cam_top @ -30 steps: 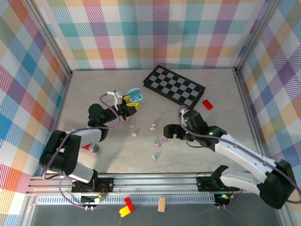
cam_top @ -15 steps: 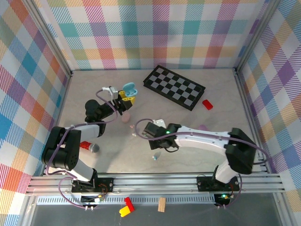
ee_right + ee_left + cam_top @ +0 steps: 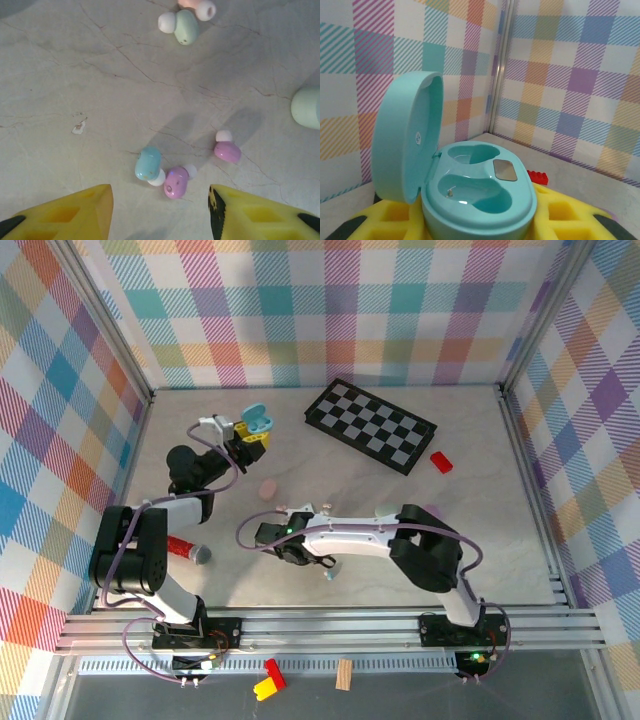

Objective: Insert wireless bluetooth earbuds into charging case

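My left gripper (image 3: 243, 434) is shut on the teal charging case (image 3: 479, 192), held up at the back left. Its lid stands open on the left and both wells are empty. My right gripper (image 3: 160, 215) hangs low over the tabletop with its yellow fingers (image 3: 75, 215) apart. Just ahead of them lie a blue earbud (image 3: 148, 164) touching a purple earbud (image 3: 175, 181), and another purple earbud (image 3: 227, 150) to the right. A green earbud (image 3: 186, 26) and a pink one (image 3: 200, 6) lie farther off. In the top view the right gripper (image 3: 268, 535) is left of centre.
A checkerboard (image 3: 370, 425) and a red brick (image 3: 441, 461) lie at the back right. A pink case (image 3: 268, 487) sits between the grippers and a pale green case (image 3: 306, 107) at the right. A red-and-grey object (image 3: 190, 552) lies by the left arm.
The right arm has moved its gripper a little to the left and its jaws have narrowed. The left gripper has carried the teal case back and to the left.
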